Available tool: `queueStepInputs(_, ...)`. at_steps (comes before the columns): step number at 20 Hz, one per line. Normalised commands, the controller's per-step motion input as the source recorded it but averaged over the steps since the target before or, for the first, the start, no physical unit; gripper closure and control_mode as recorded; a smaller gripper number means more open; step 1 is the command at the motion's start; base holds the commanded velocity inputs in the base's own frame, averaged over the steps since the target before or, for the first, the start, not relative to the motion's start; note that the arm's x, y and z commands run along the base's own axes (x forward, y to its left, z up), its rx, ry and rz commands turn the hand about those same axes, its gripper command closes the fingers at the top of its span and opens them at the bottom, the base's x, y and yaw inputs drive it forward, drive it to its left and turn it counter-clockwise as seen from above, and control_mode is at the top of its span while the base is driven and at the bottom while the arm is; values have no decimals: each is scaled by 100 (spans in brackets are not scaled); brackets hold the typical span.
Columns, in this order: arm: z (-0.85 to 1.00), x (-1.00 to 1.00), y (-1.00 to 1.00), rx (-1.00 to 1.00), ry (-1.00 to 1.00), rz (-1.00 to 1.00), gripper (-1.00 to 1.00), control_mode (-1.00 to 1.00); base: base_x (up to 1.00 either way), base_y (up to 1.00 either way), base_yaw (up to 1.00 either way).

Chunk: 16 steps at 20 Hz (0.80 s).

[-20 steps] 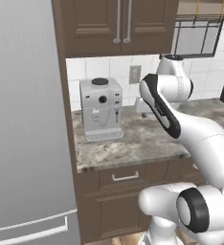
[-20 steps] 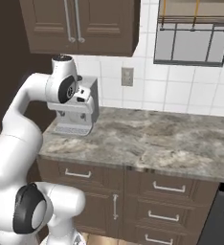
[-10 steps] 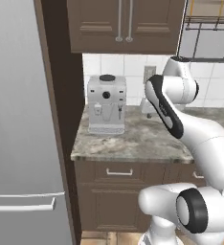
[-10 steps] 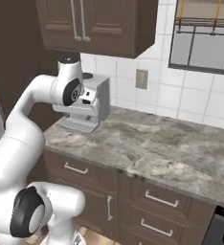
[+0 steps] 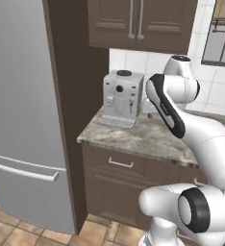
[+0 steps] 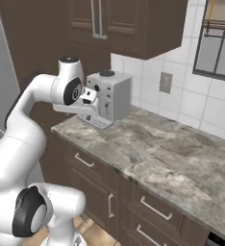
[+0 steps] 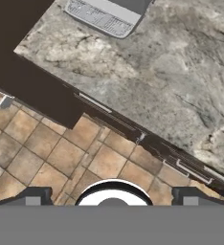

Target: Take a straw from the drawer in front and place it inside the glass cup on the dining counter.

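The straw, the glass cup and the dining counter are out of view. My gripper (image 7: 113,198) is open, its two dark fingertips (image 7: 37,196) standing far apart at the bottom of the hand view with nothing between them. It points down at the tan tiled floor (image 7: 61,158) and the edge of a marble worktop (image 7: 181,72). In the right base view the hand (image 6: 90,98) hangs in front of the silver coffee machine (image 6: 109,93), above the worktop's left end.
A grey fridge (image 5: 23,120) fills the left side, beside a dark tall panel. The coffee machine (image 5: 121,98) stands on the marble worktop (image 5: 143,137). Narrow brown drawers with silver handles (image 5: 120,163) sit below, upper cabinets (image 5: 138,24) above, a window (image 6: 220,43) at right.
The whole picture has shifted in both base views, so the base has moved: fridge and coffee machine now sit differently in frame. The arm keeps its pose and the gripper stays open.
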Motion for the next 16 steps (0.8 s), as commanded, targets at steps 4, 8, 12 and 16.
queueStepInputs(4,0,0,0,0,0,0,-100,100,0,-59,43)
queueStepInputs(8,0,0,0,0,0,0,-100,100,0,-57,36)
queueStepInputs(12,0,0,0,0,0,0,-100,100,0,-55,21)
queueStepInputs(16,0,0,0,0,0,0,-100,100,0,-42,2)
